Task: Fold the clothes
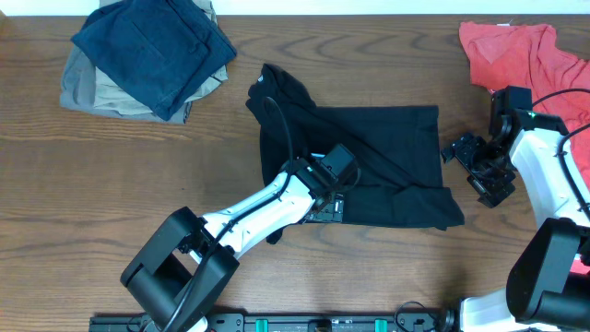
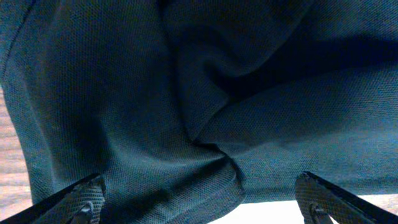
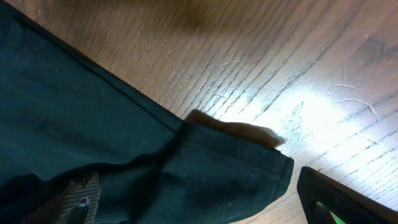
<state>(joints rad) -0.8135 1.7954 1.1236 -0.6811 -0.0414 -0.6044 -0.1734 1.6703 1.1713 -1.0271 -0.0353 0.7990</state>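
Overhead view with both wrist views. The wooden table (image 1: 111, 203) is carrying the whole scene. The black garment (image 1: 387, 148) is lying crumpled at its centre, its long axis running roughly from 10 o'clock, where a narrow end is trailing off, to 4 o'clock, where a squared corner is resting. A navy garment (image 1: 152, 51) over a khaki one (image 1: 92, 92) is sitting well apart at 10 o'clock. A coral-red shirt (image 1: 516, 51) is lying at 2 o'clock.

The left arm is reaching in from 7 o'clock, and the left pincer (image 1: 324, 205) is hanging directly over the garment's 7 o'clock portion. In its wrist view the left pincer (image 2: 199, 193) is standing spread, pinching nothing, with a knot of folds converging between the jaws. Whether the tips are touching the cloth cannot be told.

The right pincer (image 1: 472, 171) is waiting just beside the garment's 3 o'clock edge. Seen from its own wrist the right pincer (image 3: 205, 199) is likewise spread and empty. The cloth is lying toward 8 o'clock from it, and one finger appears to be overlapping the fabric.

The hem corner (image 3: 273, 165) is pointing toward 4 o'clock onto bare wood. By this reading the left arm is nearer the bulk, the right nearer a free corner.
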